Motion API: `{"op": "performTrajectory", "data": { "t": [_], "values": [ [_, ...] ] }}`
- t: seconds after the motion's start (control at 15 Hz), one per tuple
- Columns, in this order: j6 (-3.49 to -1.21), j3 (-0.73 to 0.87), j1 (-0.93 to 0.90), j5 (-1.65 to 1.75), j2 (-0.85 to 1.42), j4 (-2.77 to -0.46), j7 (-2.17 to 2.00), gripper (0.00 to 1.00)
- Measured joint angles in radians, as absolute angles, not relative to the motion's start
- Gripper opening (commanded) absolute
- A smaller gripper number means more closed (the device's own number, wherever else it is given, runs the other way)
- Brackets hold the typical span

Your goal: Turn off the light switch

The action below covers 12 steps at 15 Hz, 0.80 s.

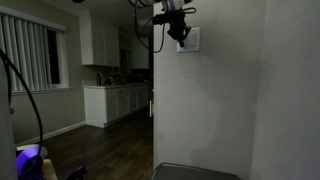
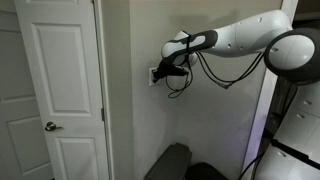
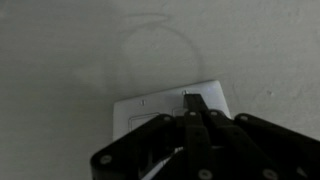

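The light switch (image 1: pixel 190 39) is a small white plate on the grey-white wall; it also shows in an exterior view (image 2: pixel 154 74) and in the wrist view (image 3: pixel 150 108). My gripper (image 1: pixel 181 33) is right at the plate, with its tips against it in both exterior views (image 2: pixel 160 72). In the wrist view the black fingers (image 3: pixel 193 100) are pressed together, shut, with their tip on the upper right part of the plate. The fingers hide the rocker itself.
A white panel door (image 2: pixel 55 90) with a lever handle stands beside the switch wall. A dim kitchen with white cabinets (image 1: pixel 110 100) lies beyond the wall corner. A dark chair or seat (image 2: pixel 170 165) stands below the arm.
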<state>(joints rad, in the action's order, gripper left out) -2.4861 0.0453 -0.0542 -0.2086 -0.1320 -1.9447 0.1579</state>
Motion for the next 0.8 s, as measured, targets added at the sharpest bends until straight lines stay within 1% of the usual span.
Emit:
{"op": "performTrajectory", "data": {
  "t": [0.27, 0.53, 0.8],
  "values": [
    [-2.458, 0.044, -0.052, -0.153, -0.131, -1.945, 0.155, 0.0],
    [-2.371, 0.046, -0.028, -0.075, -0.141, -1.95, 0.149, 0.0],
    [-2.281, 0.068, -0.004, -0.07, -0.182, -2.0, 0.151, 0.0]
  ]
}}
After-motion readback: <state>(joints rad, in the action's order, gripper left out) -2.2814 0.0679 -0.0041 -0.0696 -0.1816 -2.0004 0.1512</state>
